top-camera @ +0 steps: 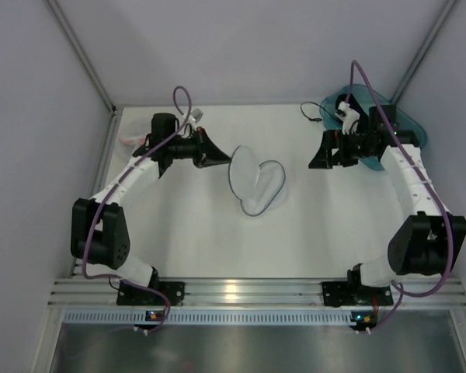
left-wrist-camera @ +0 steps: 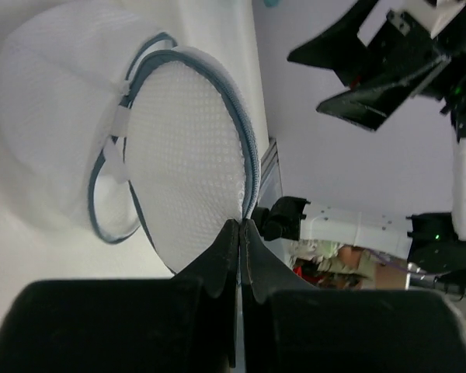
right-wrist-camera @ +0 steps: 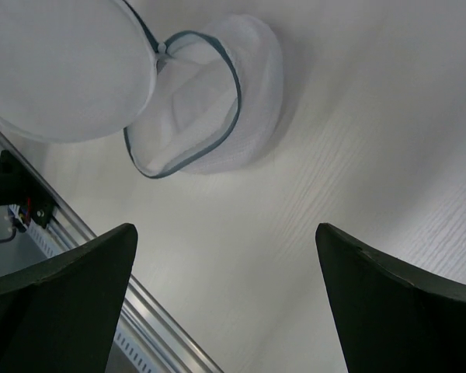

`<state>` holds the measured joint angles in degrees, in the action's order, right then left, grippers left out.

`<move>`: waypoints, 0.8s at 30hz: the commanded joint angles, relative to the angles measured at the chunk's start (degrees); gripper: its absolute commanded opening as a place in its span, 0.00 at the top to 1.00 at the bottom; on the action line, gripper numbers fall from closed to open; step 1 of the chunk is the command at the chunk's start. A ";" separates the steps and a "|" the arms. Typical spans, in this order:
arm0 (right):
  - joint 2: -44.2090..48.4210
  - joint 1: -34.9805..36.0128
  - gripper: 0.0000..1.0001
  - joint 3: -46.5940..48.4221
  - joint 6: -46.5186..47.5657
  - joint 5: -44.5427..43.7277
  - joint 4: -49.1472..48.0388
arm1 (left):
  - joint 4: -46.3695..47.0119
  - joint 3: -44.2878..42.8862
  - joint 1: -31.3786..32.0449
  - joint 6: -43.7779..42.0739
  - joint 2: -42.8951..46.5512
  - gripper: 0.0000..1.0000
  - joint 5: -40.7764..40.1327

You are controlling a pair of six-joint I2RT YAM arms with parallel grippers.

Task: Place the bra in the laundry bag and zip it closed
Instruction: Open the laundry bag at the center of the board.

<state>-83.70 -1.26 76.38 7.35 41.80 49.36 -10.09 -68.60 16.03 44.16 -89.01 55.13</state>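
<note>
The laundry bag [top-camera: 258, 186] lies open in the middle of the table, a white mesh shell with a thin grey zip rim. My left gripper [top-camera: 223, 160] is shut on the rim of its upper half [left-wrist-camera: 188, 148] and holds that half tilted up, while the lower half [left-wrist-camera: 50, 116] rests on the table. The black fingertips [left-wrist-camera: 231, 237] pinch the grey zip edge. To the right of the bag, my right gripper [top-camera: 318, 155] hangs wide open over bare table with nothing between its fingers [right-wrist-camera: 70, 287]. In the right wrist view the bag [right-wrist-camera: 210, 101] shows open. The bra is partly in view in the teal bin.
A teal plastic bin [top-camera: 400, 124] stands at the back right, just behind my right wrist. A thin black strand [top-camera: 311, 114] lies beside it; I cannot tell what it is. Something pinkish [top-camera: 129, 141] lies at the left wall. The metal rail [top-camera: 241, 291] runs along the near edge.
</note>
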 commanded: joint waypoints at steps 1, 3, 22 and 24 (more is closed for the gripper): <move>-0.76 -0.50 0.01 1.32 1.17 1.88 -0.94 | 13.86 5.22 -5.91 8.93 -0.72 1.00 6.03; -1.55 -0.50 0.01 1.40 1.08 2.23 -1.02 | 16.14 7.41 -8.90 8.58 -2.83 1.00 7.00; -4.54 0.46 0.05 1.93 -1.64 3.11 -4.88 | -1.06 1.55 -20.69 -15.05 -2.06 0.59 -2.91; -4.81 0.47 0.06 2.28 -3.04 2.59 -7.16 | -5.00 -0.39 -20.60 -20.92 -0.12 0.57 -10.17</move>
<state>-88.25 -1.13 76.40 6.17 43.81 47.86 -9.06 -64.69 -5.02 34.68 -95.33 52.56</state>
